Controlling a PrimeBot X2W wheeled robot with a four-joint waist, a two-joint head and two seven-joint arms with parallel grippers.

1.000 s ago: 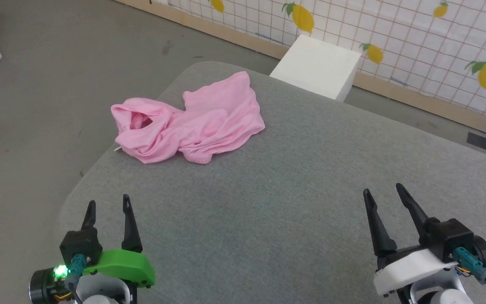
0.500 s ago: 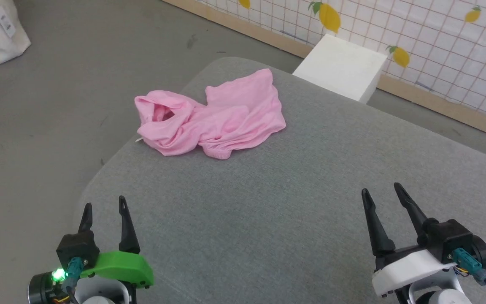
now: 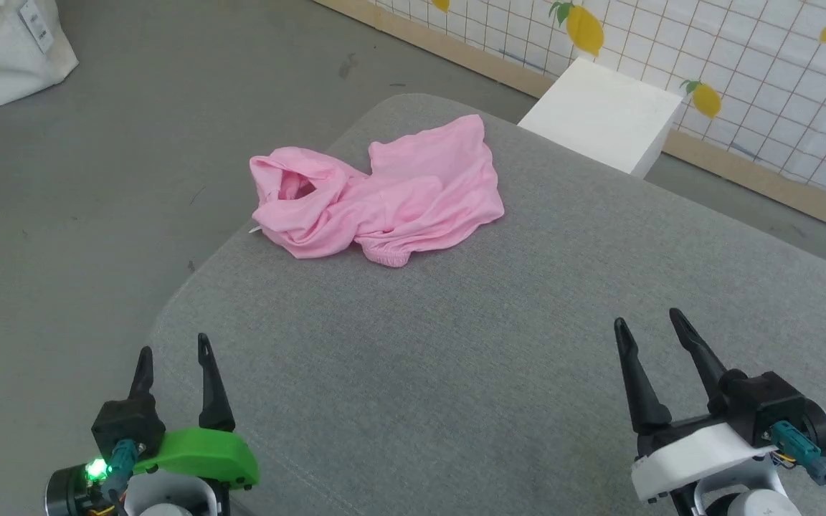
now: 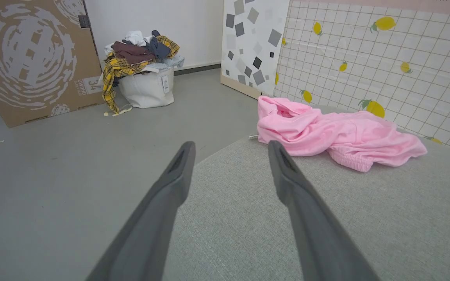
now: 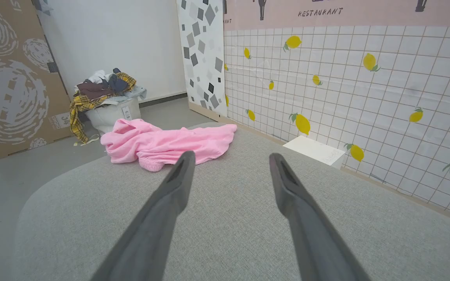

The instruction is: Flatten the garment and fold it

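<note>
Nothing on the padded surface is seen to have shifted over the past second; the whole robot is turned, so that the whole scene is carried rightward across the frame, while both arms are kept roughly in place within it. The pink T-shirt (image 3: 377, 197) is left crumpled in a heap near the far left corner of the grey padded surface (image 3: 456, 373), with one opening gaping and a small white label (image 3: 255, 231) poking out at the side nearest the floor. Flattening is judged not yet begun. The left gripper (image 3: 173, 345) and right gripper (image 3: 647, 319) are held raised at the near edge, well apart from the T-shirt and from each other, apparently parked so that the cloth can be surveyed before a reach is made. Both pairs of dark fingers are spread wide, as the wrist views confirm, and nothing is held or touched by either. A white box (image 3: 599, 115) is set just beyond the far edge, and a laundry bag (image 4: 147, 88) heaped with clothes is stood on the floor.
</note>
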